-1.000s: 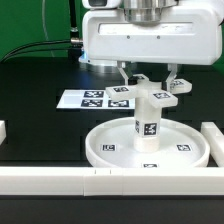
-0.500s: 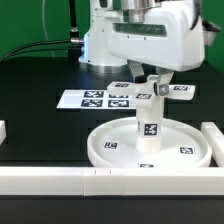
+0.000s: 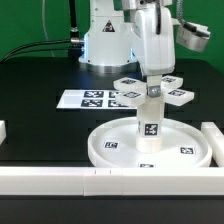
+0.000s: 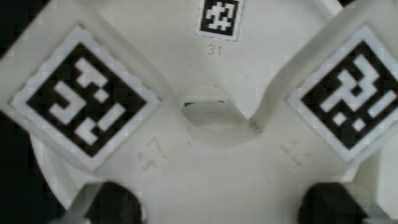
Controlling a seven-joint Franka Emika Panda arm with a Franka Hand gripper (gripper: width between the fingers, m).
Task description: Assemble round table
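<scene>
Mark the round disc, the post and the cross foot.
round disc [image 3: 108, 146]: exterior view, bare floor near rim.
post [image 3: 148, 125]: exterior view, tagged side.
cross foot [image 3: 178, 96]: exterior view, arm toward that view's right.

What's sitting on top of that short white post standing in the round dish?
The cross-shaped foot sits atop the post, which stands upright in the round disc. The gripper comes down onto the foot's middle, so the joint between foot and post is hidden.
</scene>
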